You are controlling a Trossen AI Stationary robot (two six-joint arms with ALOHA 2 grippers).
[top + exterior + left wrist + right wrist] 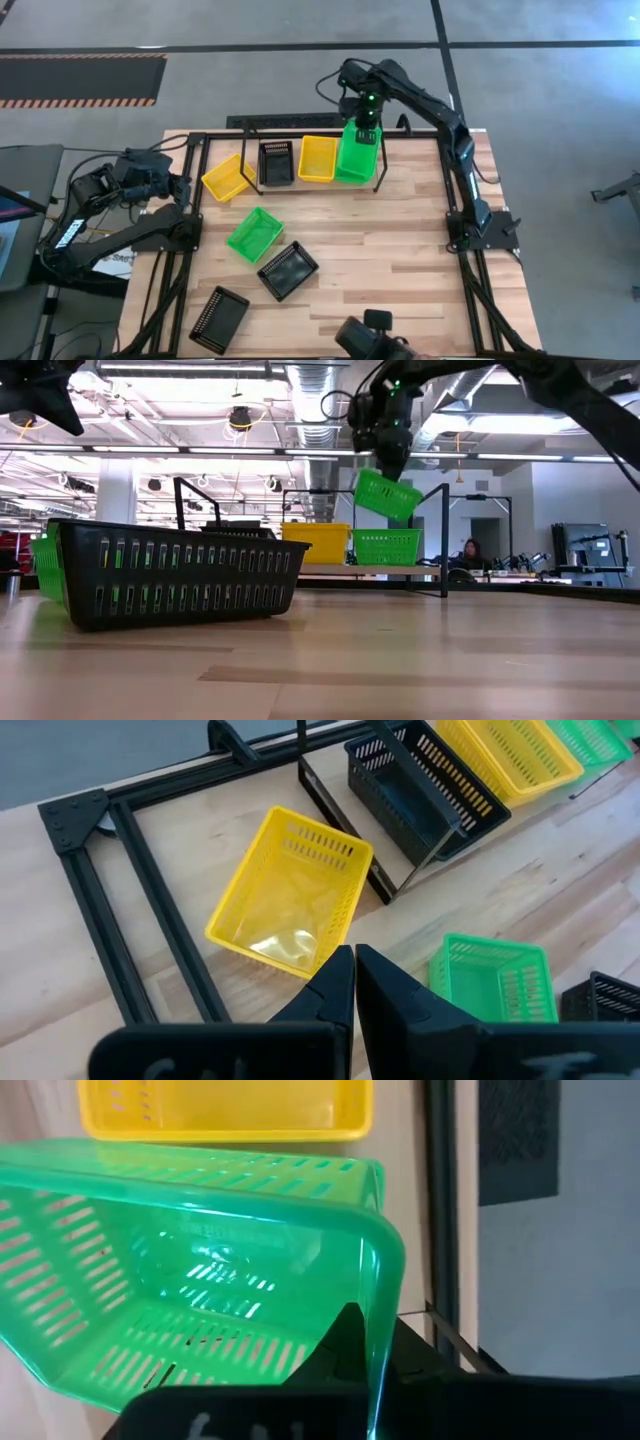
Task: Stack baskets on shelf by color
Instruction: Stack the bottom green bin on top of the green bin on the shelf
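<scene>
My right gripper [366, 128] pinches the rim of a green basket [357, 150], tilted in the air above another green basket [386, 546] at the shelf's [300, 190] three o'clock end. A yellow basket [318, 158] sits just beside it. My left gripper [354, 982] is closed, holding nothing, near the table's [400, 260] nine o'clock edge.

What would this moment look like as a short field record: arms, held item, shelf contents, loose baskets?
right gripper: shut on green basket, tilted above the shelf
left gripper: shut, empty, at table's left side
on shelf: black basket, yellow basket, second green basket
loose on table: one yellow, one green, two black
</scene>
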